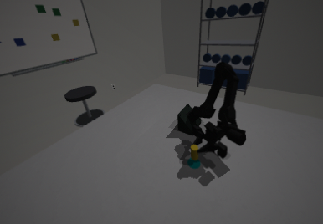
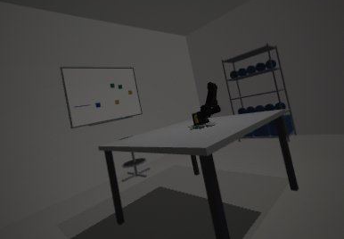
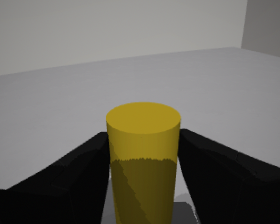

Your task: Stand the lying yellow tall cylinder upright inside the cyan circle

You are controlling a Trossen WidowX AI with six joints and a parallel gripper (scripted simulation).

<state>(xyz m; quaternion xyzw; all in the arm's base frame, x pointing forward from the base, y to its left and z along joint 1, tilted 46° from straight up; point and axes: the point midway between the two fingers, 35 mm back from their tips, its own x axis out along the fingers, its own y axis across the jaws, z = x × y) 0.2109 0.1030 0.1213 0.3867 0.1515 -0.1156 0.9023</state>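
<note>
The yellow tall cylinder point(image 1: 194, 153) point(image 2: 195, 119) point(image 3: 144, 166) stands upright between my two black fingers. Its foot is over the cyan circle point(image 1: 193, 164), of which only a rim shows below it. I cannot tell whether the foot touches the table. My gripper point(image 1: 197, 147) point(image 3: 143, 140) is shut on the cylinder, gripping its sides low over the table. In the exterior view the arm and the cylinder are small and dark.
The grey table point(image 1: 105, 165) point(image 2: 178, 141) carries the arm's base behind the gripper. A metal shelf with blue balls point(image 1: 234, 32) point(image 2: 258, 92) stands at the back wall. A black stool point(image 1: 81, 100) and a whiteboard point(image 1: 38, 19) are on the left.
</note>
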